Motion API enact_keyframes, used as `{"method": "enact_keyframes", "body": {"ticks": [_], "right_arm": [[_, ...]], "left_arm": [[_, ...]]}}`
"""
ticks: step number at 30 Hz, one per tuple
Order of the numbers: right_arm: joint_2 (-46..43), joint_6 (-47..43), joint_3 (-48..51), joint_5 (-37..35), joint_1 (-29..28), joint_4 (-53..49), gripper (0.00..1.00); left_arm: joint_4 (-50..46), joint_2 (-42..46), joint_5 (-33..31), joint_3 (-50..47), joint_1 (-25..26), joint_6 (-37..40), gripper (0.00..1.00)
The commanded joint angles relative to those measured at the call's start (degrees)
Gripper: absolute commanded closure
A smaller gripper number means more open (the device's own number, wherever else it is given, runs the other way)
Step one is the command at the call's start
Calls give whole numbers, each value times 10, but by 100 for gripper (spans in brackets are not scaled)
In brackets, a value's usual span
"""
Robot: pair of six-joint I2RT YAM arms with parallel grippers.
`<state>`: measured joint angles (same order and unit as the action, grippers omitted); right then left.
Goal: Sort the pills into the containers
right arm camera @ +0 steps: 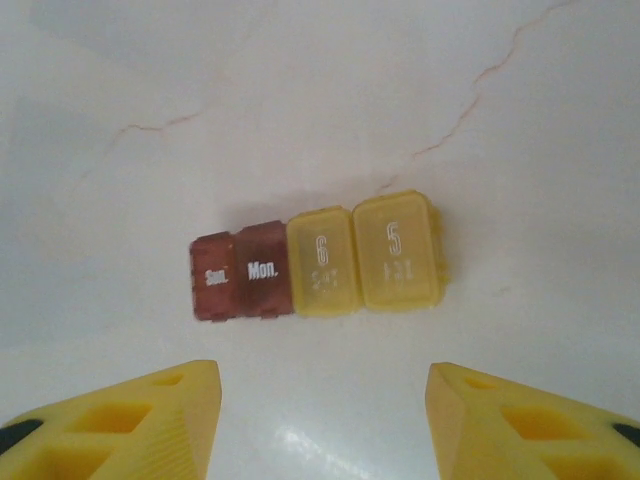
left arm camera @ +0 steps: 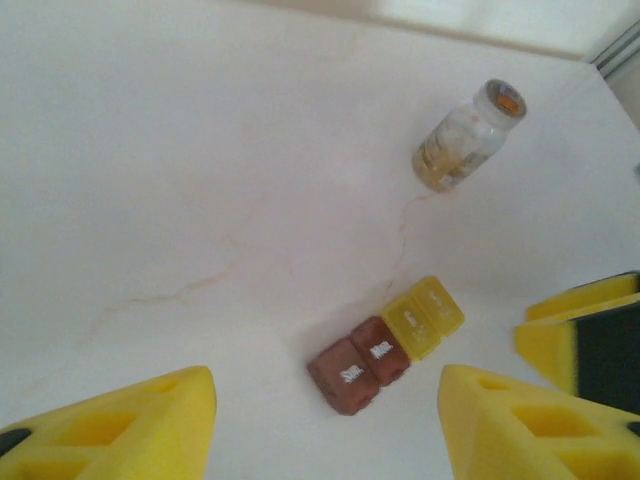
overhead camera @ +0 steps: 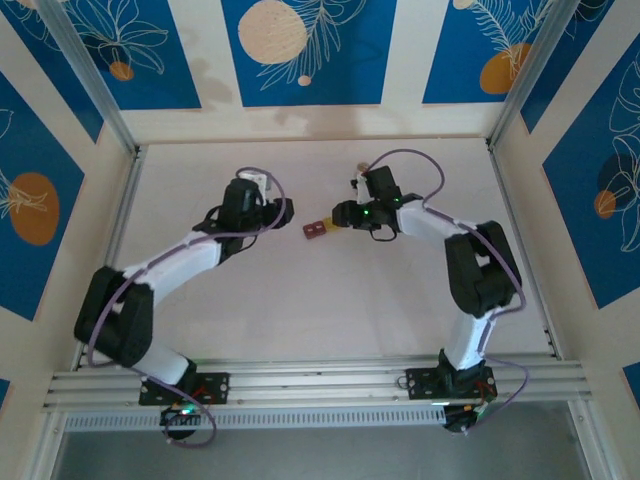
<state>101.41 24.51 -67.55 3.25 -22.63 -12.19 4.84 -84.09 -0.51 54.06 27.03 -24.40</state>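
Pill box (right arm camera: 318,262), frame centre: judged light, stiff, slippery; grip across long sides. Left gripper (left arm camera: 327,390) and right gripper (right arm camera: 322,385) stand parted, empty.

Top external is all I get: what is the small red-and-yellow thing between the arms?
Observer: A pill box with four cells in a row: two dark red marked Sun. and Mon., two yellow marked 6 and 5.
Operator: Are the lids up?
Observer: No, in the right wrist view all four look shut.
Operator: Is either end effector gripping it?
Observer: No. The left end effector and the right end effector are both open, and the box lies untouched beyond their fingertips.
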Motion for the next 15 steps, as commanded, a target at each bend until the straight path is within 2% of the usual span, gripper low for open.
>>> {"method": "enact_keyframes", "body": {"ticks": [1, 2, 5, 8, 9, 10, 15], "right_arm": [[-83, -45, 38, -52, 4, 31, 43], [-104, -63, 53, -67, 4, 33, 42], [-178, -121, 113, -128, 3, 60, 42], [-260, -159, 198, -202, 6, 128, 31], [-284, -167, 229, -220, 9, 158, 25], [-308, -171, 254, -236, 14, 185, 1], [-366, -184, 351, -315, 38, 274, 1]], "left_arm": [[50, 87, -73, -60, -7, 93, 35], [62, 112, -88, -80, -6, 111, 32], [114, 194, -163, -152, -6, 154, 14], [182, 260, -236, -226, -7, 189, 1], [214, 279, -250, -254, -7, 211, 0], [244, 295, -266, -278, -7, 229, 0], [376, 328, -366, -388, -7, 291, 0]]}}
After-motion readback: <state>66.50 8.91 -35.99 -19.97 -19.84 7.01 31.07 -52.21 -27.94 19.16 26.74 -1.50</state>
